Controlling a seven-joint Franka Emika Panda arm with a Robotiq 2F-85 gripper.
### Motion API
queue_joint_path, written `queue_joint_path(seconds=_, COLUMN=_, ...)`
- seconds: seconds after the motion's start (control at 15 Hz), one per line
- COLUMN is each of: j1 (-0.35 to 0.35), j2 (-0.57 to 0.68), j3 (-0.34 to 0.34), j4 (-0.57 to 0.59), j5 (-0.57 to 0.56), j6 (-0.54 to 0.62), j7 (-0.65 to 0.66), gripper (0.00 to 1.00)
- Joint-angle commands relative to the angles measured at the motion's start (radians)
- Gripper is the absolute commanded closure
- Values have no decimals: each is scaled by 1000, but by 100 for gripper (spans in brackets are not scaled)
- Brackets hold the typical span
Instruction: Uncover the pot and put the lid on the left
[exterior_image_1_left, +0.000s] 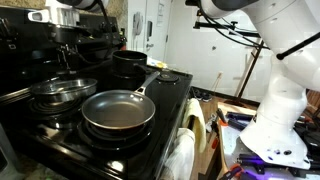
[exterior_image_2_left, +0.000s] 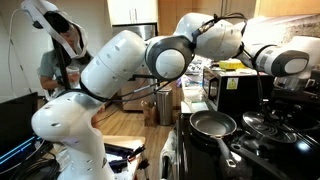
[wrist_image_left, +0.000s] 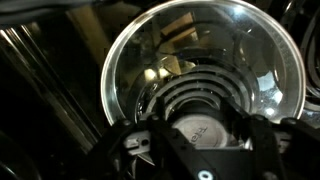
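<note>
Far to the left, the gripper (exterior_image_1_left: 66, 60) hung down over the left burner, directly above the lid (exterior_image_1_left: 55, 90). In the wrist view its fingers (wrist_image_left: 150, 142) stood either side of the small knob (wrist_image_left: 200, 130). I could not tell whether they pinched it or merely flanked it. The lid sat low on that burner, with the spiral burner coil (wrist_image_left: 195, 92) showing through its dome, so I judged the step in hand to be setting it down and letting go.

To do that well, I thought the rim should rest flat all round before the fingers parted. The lift away should then go straight up, so the knob was not dragged towards the frying pan (exterior_image_1_left: 118, 110) just beside it.

The lid looked like clear domed glass with a bright silvery rim. It caught a lot of reflections, and the knob was greyish.

Further right and towards the back of the stove (exterior_image_1_left: 168, 95) stood the pot (exterior_image_1_left: 130, 62). It was dark and straight-sided, and as far as I could see, nothing covered it.
</note>
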Motion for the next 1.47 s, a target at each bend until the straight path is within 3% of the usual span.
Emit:
queue_joint_path(seconds=0.0, j1=-14, j2=27, j3=12, j4=43, j5=16, j6=37, j7=-41, gripper=67)
queue_joint_path(seconds=0.6, j1=-38, j2=31, j3=20, j4=-1, j5=29, j6=168, j7=-79, gripper=67)
queue_joint_path(seconds=1.13, j1=-44, j2=11, j3=23, j4=-61, j5=44, j6=174, j7=-64, gripper=67)
queue_joint_path(seconds=1.2, j1=-46, j2=9, j3=23, j4=-64, j5=48, j6=172, j7=-65, gripper=49)
queue_joint_path(seconds=1.27, j1=-49, j2=6, j3=22, j4=-67, j5=53, j6=174, j7=-60, gripper=18)
queue_joint_path(seconds=1.4, j1=-52, j2=-1, j3=16, j4=-70, j5=62, j6=170, j7=-40, gripper=18)
